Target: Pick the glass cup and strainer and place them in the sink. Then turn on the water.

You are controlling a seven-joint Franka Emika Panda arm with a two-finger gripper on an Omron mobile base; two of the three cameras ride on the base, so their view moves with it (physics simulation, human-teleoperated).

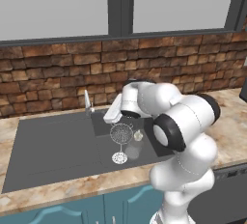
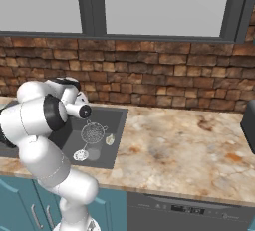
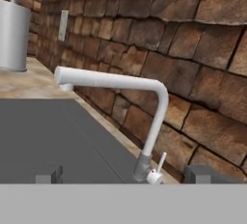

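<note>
The dark grey sink (image 1: pixel 53 146) is set in the marble counter. The strainer (image 1: pixel 121 133) (image 2: pixel 93 133), a round wire-mesh bowl, lies inside it near the middle of the basin. Just beside it in the basin the glass cup (image 1: pixel 132 151) (image 2: pixel 93 154) shows as a faint clear round shape. The round silver drain (image 1: pixel 119 158) (image 2: pixel 79 155) sits in front of the strainer. My gripper (image 3: pixel 125 177) is open and empty, hovering over the basin's back and facing the white faucet (image 3: pixel 157 117) (image 1: pixel 87 101) and its small lever (image 3: pixel 160 164). No water shows at the spout.
A brick wall (image 1: pixel 58 73) runs close behind the faucet. A silver canister (image 3: pixel 13 35) stands on the counter beyond the sink, near a wall outlet (image 3: pixel 62 25). Marble counter (image 2: pixel 189 140) stretches to the right, with a dark appliance (image 2: pixel 249 125) at its far end.
</note>
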